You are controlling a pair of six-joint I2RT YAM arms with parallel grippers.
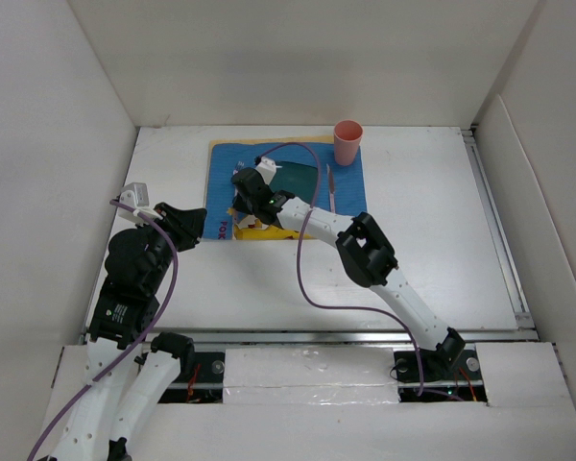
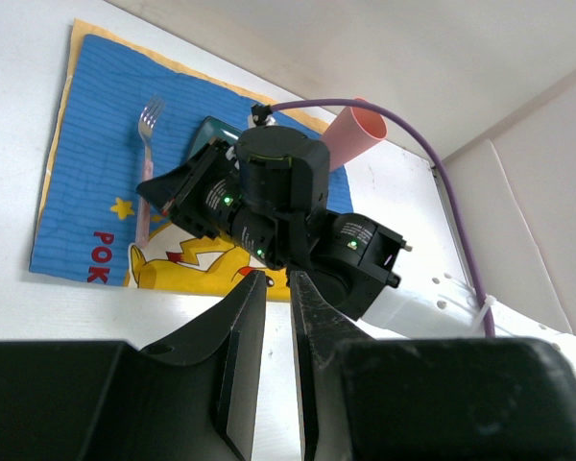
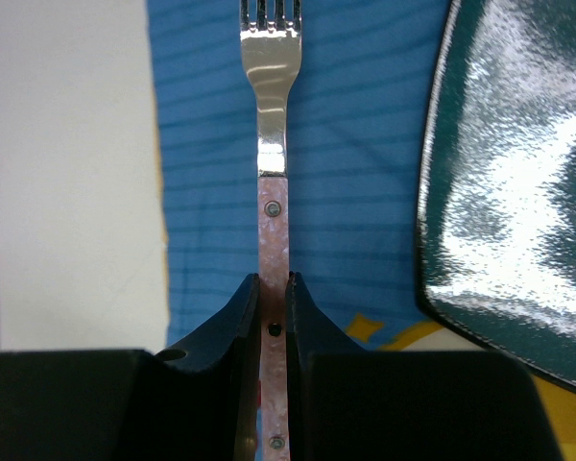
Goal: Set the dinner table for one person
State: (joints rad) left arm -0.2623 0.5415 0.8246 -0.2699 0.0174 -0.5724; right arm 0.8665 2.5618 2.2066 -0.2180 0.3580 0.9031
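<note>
The dinner table (image 1: 432, 250), a broad, rigid white tabletop, fills the floor of the walled cell. It looks stiff and immovable, so it is something to set things on rather than to grip, and its matte face should keep flatware from skating. On its far middle lies a blue cloth placemat (image 1: 226, 163), which is soft and apt to wrinkle or drag if anything is pushed across it. The right arm (image 1: 394, 279) stretches diagonally from its base to the mat's left part with its wrist bent down. The left arm (image 1: 134, 279) is folded back over the table's left side, well apart from the mat. A dark green glossy plate (image 3: 518, 192) sits on the mat, and a pink cup (image 1: 348, 142) stands at the mat's far right corner. The fork (image 3: 272, 125) lies just left of the plate with its tines pointing away. It appears light, stiff and slick on its metal neck, so the riveted pinkish handle is the sounder place to hold. The right gripper (image 3: 272, 288) pinches exactly that handle, low over the mat; whether the fork rests on the cloth I cannot tell. The left gripper (image 2: 278, 280) hangs above bare table with only a thin slit between its jaws, holding nothing.
</note>
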